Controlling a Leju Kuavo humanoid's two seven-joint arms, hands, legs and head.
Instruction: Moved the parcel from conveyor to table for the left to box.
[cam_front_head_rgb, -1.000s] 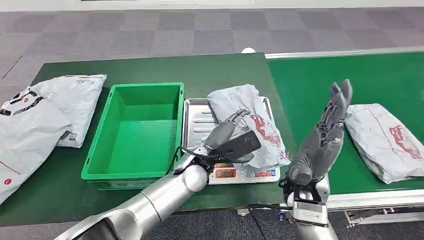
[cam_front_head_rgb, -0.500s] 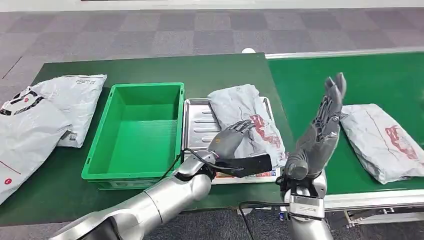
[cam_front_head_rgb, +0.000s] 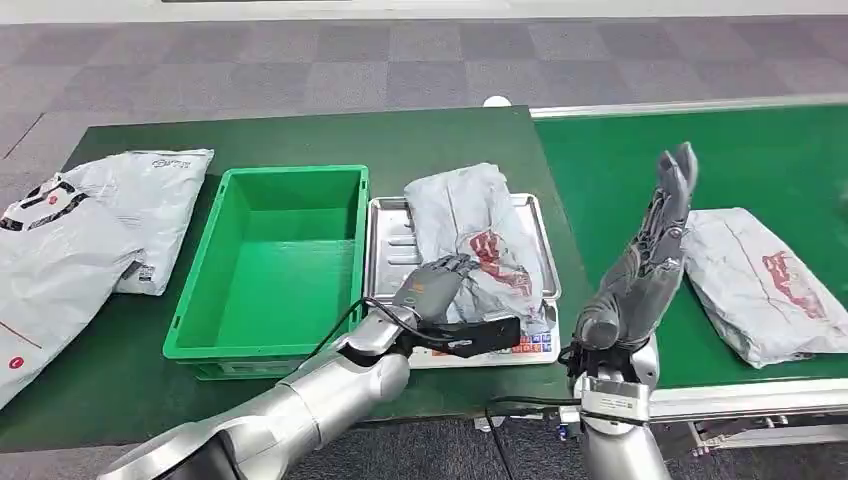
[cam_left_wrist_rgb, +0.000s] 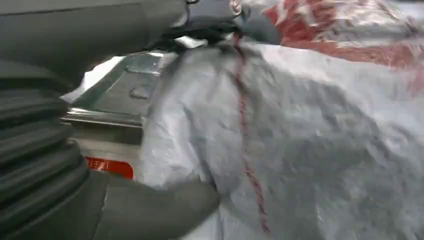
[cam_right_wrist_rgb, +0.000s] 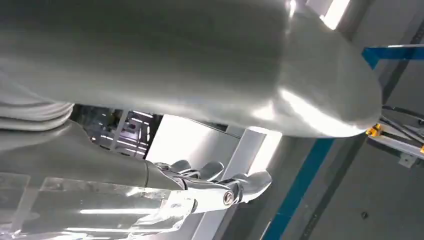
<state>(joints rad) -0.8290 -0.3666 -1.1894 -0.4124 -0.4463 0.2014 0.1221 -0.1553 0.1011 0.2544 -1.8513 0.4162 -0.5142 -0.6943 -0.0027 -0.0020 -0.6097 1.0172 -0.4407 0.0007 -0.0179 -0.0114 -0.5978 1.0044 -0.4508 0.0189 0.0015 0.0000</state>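
On the green-covered table (cam_front_head_rgb: 440, 135), a grey plastic parcel with a red printed mark (cam_front_head_rgb: 470, 235) lies crumpled across the steel tray of a weighing scale (cam_front_head_rgb: 392, 235), just right of an open green plastic crate (cam_front_head_rgb: 205, 290). The left hand (cam_front_head_rgb: 440, 300) rests on the near end of this parcel, its dark fingers (cam_front_head_rgb: 447, 268) curled over the wrapping and its black wrist camera jutting sideways over the scale's front edge; the left wrist view shows the thick grey thumb (cam_left_wrist_rgb: 160, 210) pressed against the bag's lower fold, so the hand is grasping the parcel. The scale's red label (cam_left_wrist_rgb: 107, 166) shows beside the thumb in that view.

The right hand (cam_front_head_rgb: 650, 255) stands upright above the seam between table and green conveyor belt (cam_front_head_rgb: 780, 150), fingers straight, spread and holding nothing. A second grey parcel with red print (cam_front_head_rgb: 765, 280) lies flat on the belt just to its right, apart from the hand.

At the table's far left, two white mailer bags (cam_front_head_rgb: 90, 225) overlap each other, close beside the crate.
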